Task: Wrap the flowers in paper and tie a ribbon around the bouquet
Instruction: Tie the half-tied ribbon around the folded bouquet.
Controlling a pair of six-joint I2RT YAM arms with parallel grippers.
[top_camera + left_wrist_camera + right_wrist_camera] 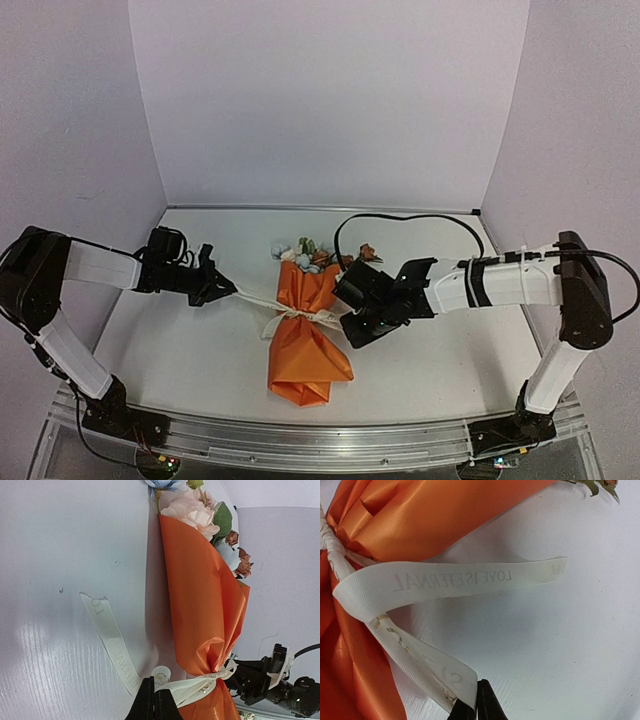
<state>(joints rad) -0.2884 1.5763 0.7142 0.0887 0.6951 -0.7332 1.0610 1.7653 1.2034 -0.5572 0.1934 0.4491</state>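
- Two grippers each pinch a part of the ribbon (298, 316), which is cinched around the narrow waist of the bouquet (300, 355).
- The bouquet lies flat near the middle of the table (450, 370), with its wide end toward the far wall and its flared tail toward the arm bases.
- The flowers (305, 254), pale pink, light blue and rust with green leaves, stick out of the wide end of the orange paper (205, 600).
- The left gripper (224, 290) sits to the left of the bouquet. Its jaws are closed tight on a strand of ribbon that runs straight from its tips to the waist.
- The right gripper (347, 320) is just beside the bouquet's right flank. Its jaws are pressed together on a strip of ribbon that comes down from the knot.
- One loose ribbon tail lies on the table in the left wrist view, its end frayed.
- Another tail, faintly lettered, stretches away from the knot in the right wrist view.
- A black cable (400, 218) arcs over the table behind the right arm.
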